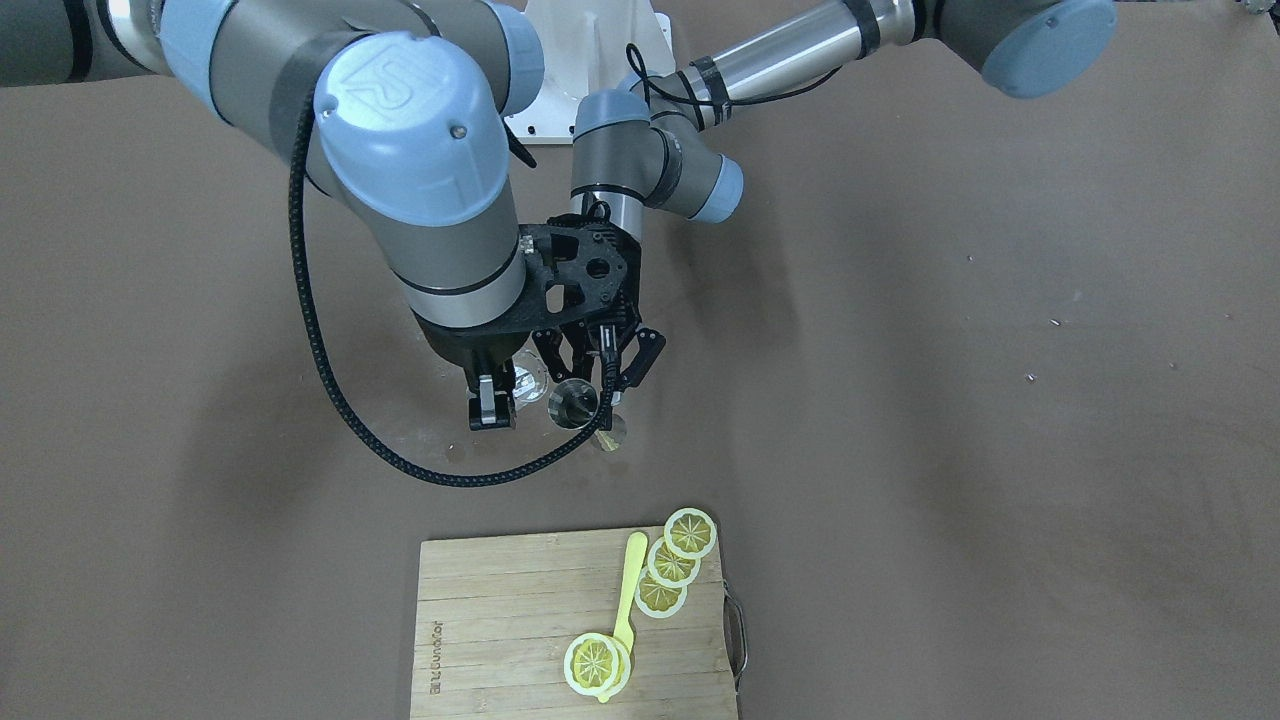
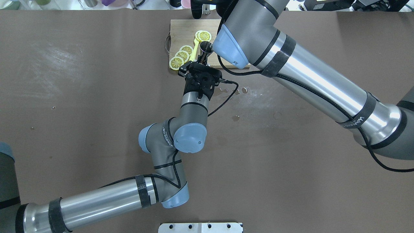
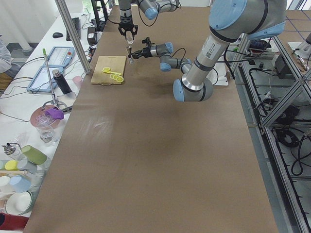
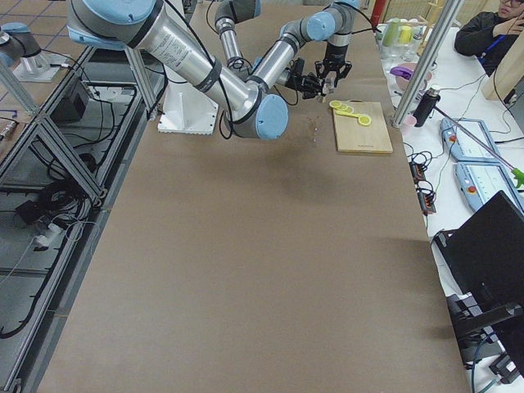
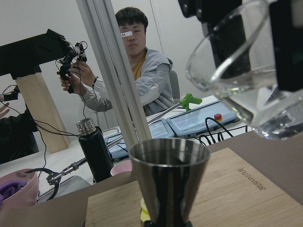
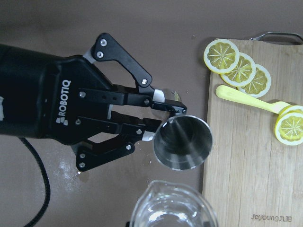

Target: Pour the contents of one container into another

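Five lemon slices (image 1: 690, 532); one spoon (image 1: 630, 585), board (image 1: 500, 620), metal cup (image 6: 183, 142), glass (image 6: 173, 213).

You can read "ROBOTIQ" in white on the black body of the left gripper (image 6: 158, 119), "joyoung" followed by characters too small to make out on the wooden cutting board (image 6: 246, 156), a moulded "UR" logo on the blue joint cap (image 1: 400, 95) of the right arm (image 2: 323, 84), and what looks like "WANKEED" on that arm's black strap (image 2: 355, 121).

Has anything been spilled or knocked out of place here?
Yes. Small wet patches dot the brown table close to where the left hand holds a metal cup beside a glass jug with clear liquid. Another patch lies nearer the robot. They look like spilled drops.
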